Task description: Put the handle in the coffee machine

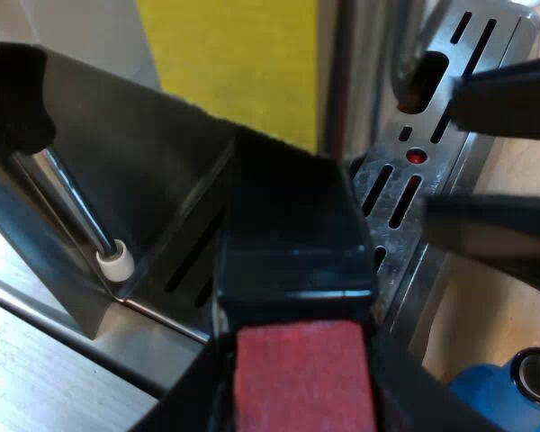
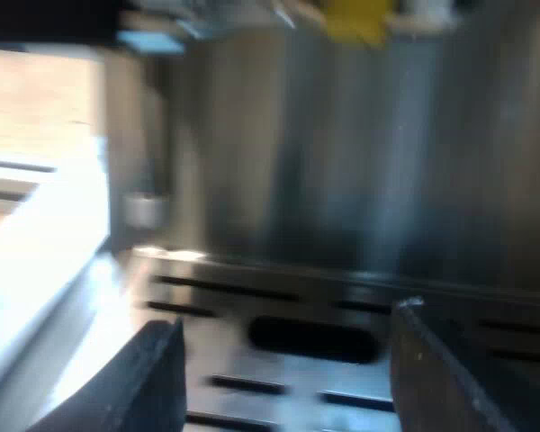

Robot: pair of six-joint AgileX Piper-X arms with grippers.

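The holder's dark handle (image 1: 292, 243) with its red end (image 1: 301, 378) runs straight away from the left wrist camera toward the espresso machine's steel front (image 1: 144, 153). My left gripper (image 1: 301, 396) is shut on the handle at the red end, one dark finger on each side. The holder's metal head is hidden behind the handle. My right gripper (image 2: 290, 317) stands open over the slotted drip tray (image 2: 279, 387) with nothing between its fingers. The same gripper (image 1: 486, 162) hovers above the tray (image 1: 405, 189) beside the handle.
A steam wand with a white tip (image 1: 115, 261) hangs at the machine's front, close to the handle, and shows again as the wand (image 2: 144, 207). A blue tamper (image 1: 495, 396) sits on the wooden table beside the drip tray. A yellow panel (image 1: 238, 63) is on the front of the machine.
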